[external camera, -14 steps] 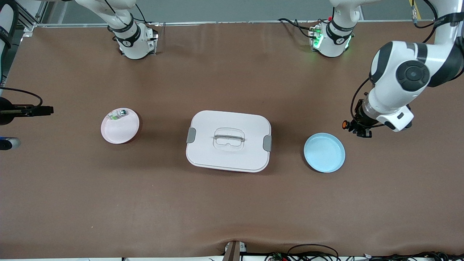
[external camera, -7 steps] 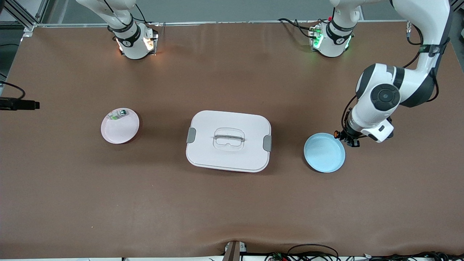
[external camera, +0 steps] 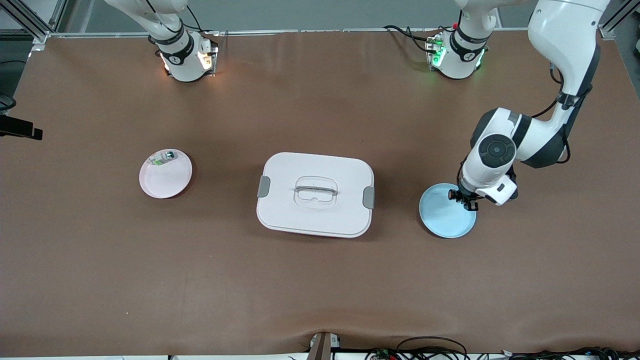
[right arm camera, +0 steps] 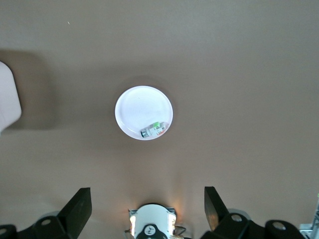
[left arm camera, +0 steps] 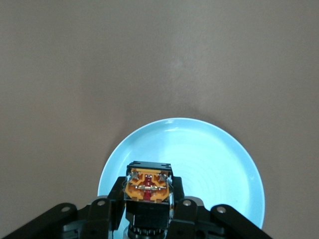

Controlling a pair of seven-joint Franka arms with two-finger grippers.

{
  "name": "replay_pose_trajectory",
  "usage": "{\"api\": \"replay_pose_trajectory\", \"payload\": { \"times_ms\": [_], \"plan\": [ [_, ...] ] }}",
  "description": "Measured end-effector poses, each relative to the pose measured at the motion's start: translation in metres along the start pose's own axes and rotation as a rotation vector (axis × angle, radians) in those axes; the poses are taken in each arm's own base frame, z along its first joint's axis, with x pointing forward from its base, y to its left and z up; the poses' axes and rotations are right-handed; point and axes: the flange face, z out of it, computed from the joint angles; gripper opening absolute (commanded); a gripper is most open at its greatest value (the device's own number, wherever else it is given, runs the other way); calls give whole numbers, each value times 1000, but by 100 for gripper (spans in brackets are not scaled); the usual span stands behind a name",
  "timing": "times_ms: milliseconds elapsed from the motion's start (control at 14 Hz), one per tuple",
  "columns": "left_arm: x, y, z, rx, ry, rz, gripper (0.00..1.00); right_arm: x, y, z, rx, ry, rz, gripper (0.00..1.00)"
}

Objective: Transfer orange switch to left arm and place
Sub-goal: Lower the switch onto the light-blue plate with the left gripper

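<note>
I had the left pincer (external camera: 464, 200) clamped on the switch (left arm camera: 148, 184), hanging over the blue plate (external camera: 440, 217) at that plate's edge toward the left arm's end of the counter (external camera: 320, 280). In the left wrist view the switch sat low in the frame, centre, its orange face up between the black fingers (left arm camera: 102, 211), with the plate's pale disc filling the lower middle under it.

The box (external camera: 315, 194) stood at mid-frame in the front view, lid on, grey latches at both short ends, clear handle on top. It lay between the two plates, square across the straight line from one to the other. The pink plate (external camera: 165, 174) sat mid-left in that view, toward the right arm's end, and carried a small pale green part (external camera: 161, 159) against its rim on the side toward the bases.

The right pincer (right arm camera: 147, 209) was spread wide with nothing in it, high over the counter near its own base; the right arm waited. In the front view I could find only a dark scrap of it at the upper left edge, cut off by the frame. In the right wrist view a white corner of the box showed at the left edge. From the front, the switch was little more than an orange-red speck under the left wrist.
</note>
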Motion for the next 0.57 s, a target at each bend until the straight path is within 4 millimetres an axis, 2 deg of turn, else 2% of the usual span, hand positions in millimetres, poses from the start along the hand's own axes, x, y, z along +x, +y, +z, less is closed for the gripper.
{"api": "replay_pose_trajectory", "payload": {
  "times_ms": [286, 571],
  "plan": [
    [-8, -2, 18, -1, 23, 0, 0, 0, -3, -8, 8, 47, -5, 100],
    [-11, -1, 31, 0, 4, 3, 0, -5, -8, -1, 5, 91, -10, 100]
  ]
}}
